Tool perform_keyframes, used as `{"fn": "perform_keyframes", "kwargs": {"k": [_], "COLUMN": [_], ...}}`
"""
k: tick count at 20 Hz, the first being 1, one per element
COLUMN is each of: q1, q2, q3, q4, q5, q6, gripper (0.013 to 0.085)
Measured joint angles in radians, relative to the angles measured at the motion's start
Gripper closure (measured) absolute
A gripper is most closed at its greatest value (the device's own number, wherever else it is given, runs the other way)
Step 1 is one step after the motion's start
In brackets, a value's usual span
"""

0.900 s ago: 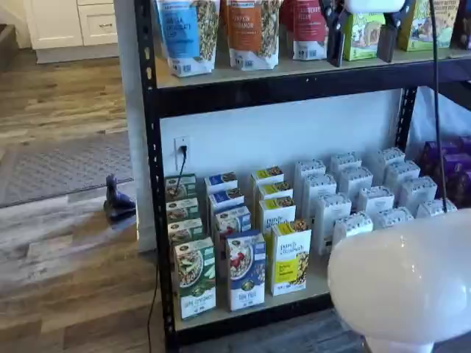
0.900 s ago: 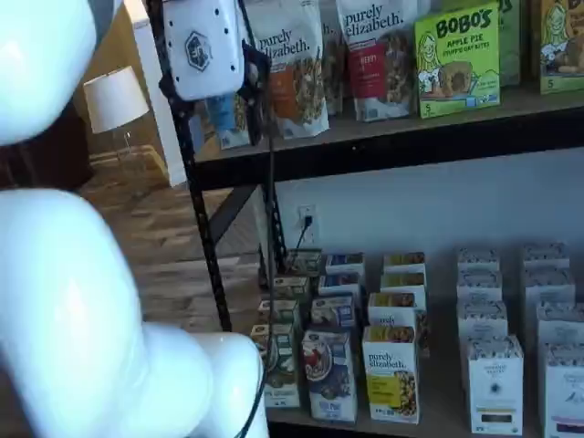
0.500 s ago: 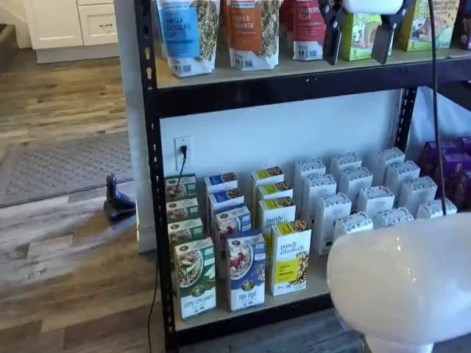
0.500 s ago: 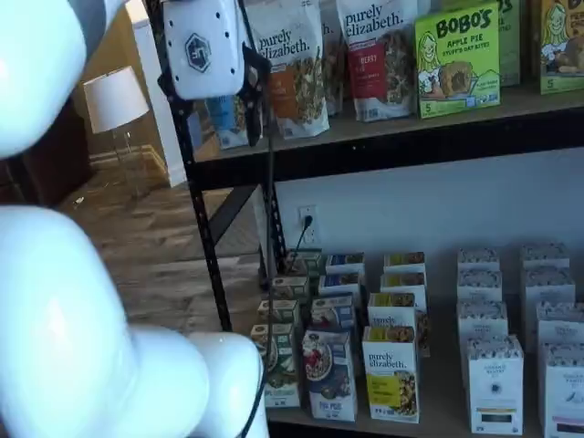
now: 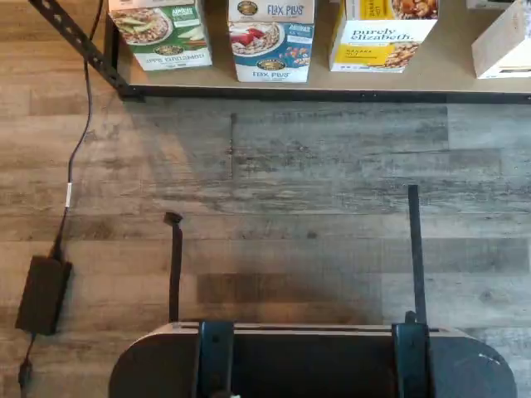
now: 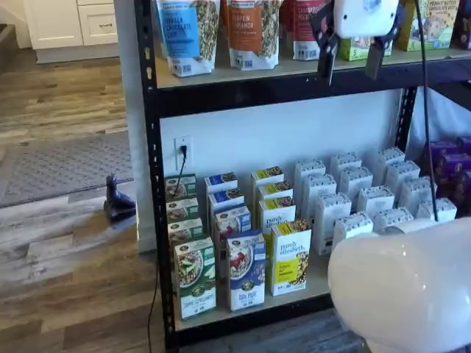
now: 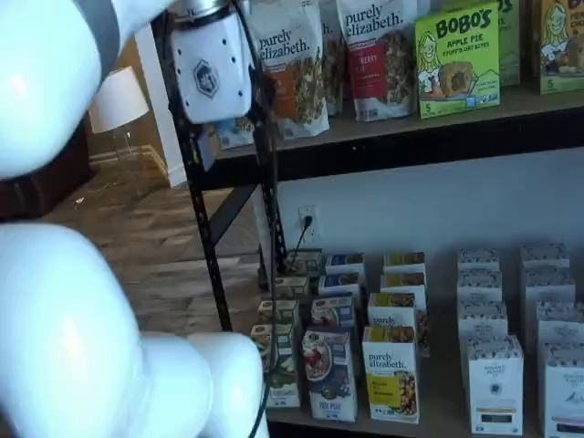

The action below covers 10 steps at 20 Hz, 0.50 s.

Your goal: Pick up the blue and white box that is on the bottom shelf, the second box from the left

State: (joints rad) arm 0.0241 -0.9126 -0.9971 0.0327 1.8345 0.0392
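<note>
The blue and white box (image 6: 246,271) stands upright on the bottom shelf (image 6: 250,307), long axis vertical, printed face toward the shelf front. It occupies the front of its row, between a green-and-white carton (image 6: 195,277) and a yellow carton (image 6: 291,257). The panel is blue with a white middle, showing a bowl with red berries and pale lettering at its base. The gripper (image 6: 349,65) hangs at the upper shelf level, well apart from the box, fingers spread with a plain gap, empty.
</note>
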Motion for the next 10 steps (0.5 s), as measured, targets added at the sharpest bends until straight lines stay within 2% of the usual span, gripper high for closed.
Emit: {"fn": "perform_keyframes", "kwargs": {"k": [10], "q1": [-0.023], "q2": [-0.011], "q3": [0.165], "q4": [0.039], "q5": [-0.143], "q6": [-0.019], "gripper": [0.0130]}}
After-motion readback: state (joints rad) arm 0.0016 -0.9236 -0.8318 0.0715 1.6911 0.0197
